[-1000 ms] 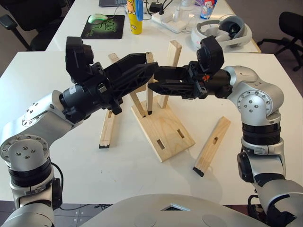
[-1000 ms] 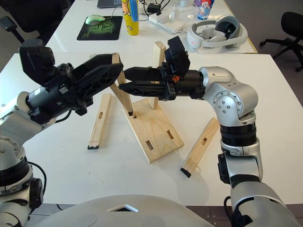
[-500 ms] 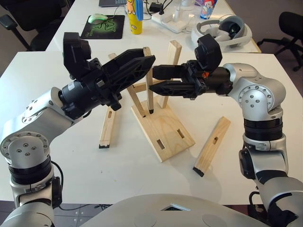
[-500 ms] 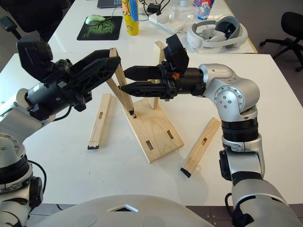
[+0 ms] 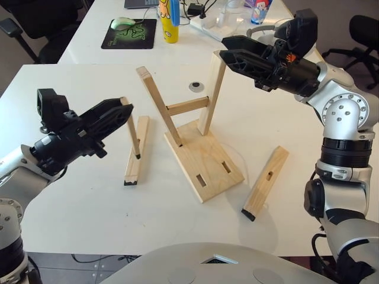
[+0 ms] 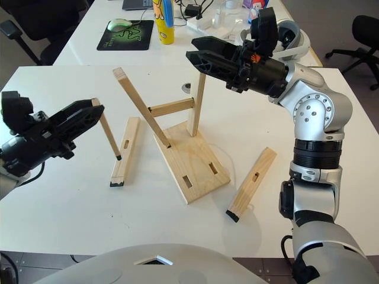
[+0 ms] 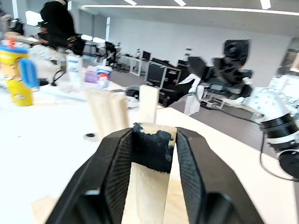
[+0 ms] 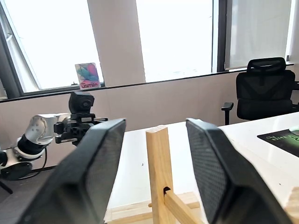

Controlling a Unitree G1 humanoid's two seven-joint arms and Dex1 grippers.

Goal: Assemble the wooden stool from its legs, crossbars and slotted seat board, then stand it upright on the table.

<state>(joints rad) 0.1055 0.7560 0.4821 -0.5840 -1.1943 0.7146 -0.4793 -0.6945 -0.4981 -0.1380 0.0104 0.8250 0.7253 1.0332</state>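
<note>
The pale slotted plywood seat board (image 5: pixel 204 163) lies flat mid-table with two upright wooden legs (image 5: pixel 157 102) socketed. Your left gripper (image 5: pixel 122 109) clamps the slim dark-tipped wooden bar (image 5: pixel 134 136) just left of it (the right gripper (image 5: pixel 224 47) gapes, empty). Square it up before pressing.

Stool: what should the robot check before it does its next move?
1. Left gripper grips the thin stick: ok. It is shut on the stick, which hangs tilted above the table.
2. Right gripper is open: ok. Its fingers are clear of both leg tops.
3. Two legs stand in the seat board: ok. They are joined by a crossbar.
4. Leaning leg is pushed fully into its slot: cannot tell.
5. Two near slots are free: ok.
6. Loose legs are ready: ok. One lies left of the board, one right.
</note>
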